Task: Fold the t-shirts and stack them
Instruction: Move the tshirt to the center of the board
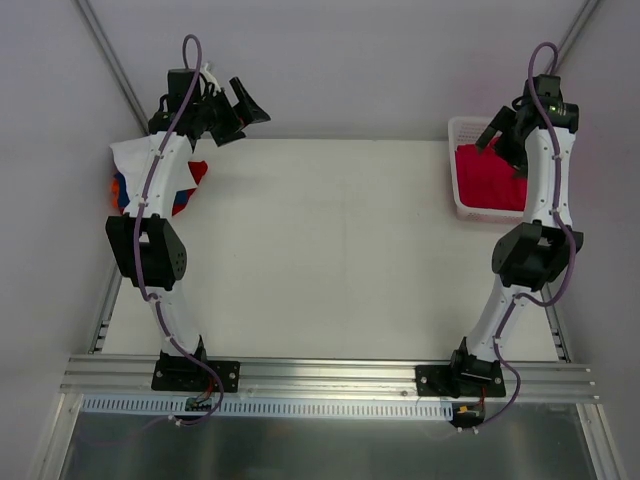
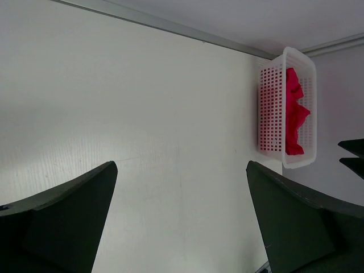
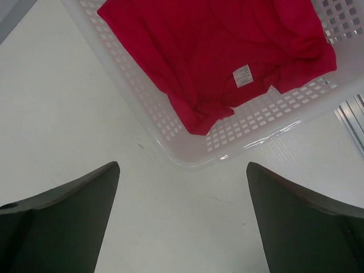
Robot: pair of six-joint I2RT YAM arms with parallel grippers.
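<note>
A crimson-red t-shirt (image 1: 487, 176) lies crumpled in the white mesh basket (image 1: 460, 128) at the back right. It also shows in the right wrist view (image 3: 227, 45) with its neck label up, and in the left wrist view (image 2: 296, 114). A stack of folded t-shirts (image 1: 135, 160), white on top with blue, orange and red edges, sits at the back left, partly hidden by the left arm. My left gripper (image 1: 250, 122) is open and empty, raised beside the stack (image 2: 181, 165). My right gripper (image 1: 497, 145) is open and empty above the basket's near-left corner (image 3: 182, 165).
The basket's wall (image 3: 187, 142) stands just ahead of my right fingers; the basket also shows far right in the left wrist view (image 2: 270, 108). The white table (image 1: 330, 250) spreads between stack and basket. An aluminium rail (image 1: 330, 372) runs along the near edge.
</note>
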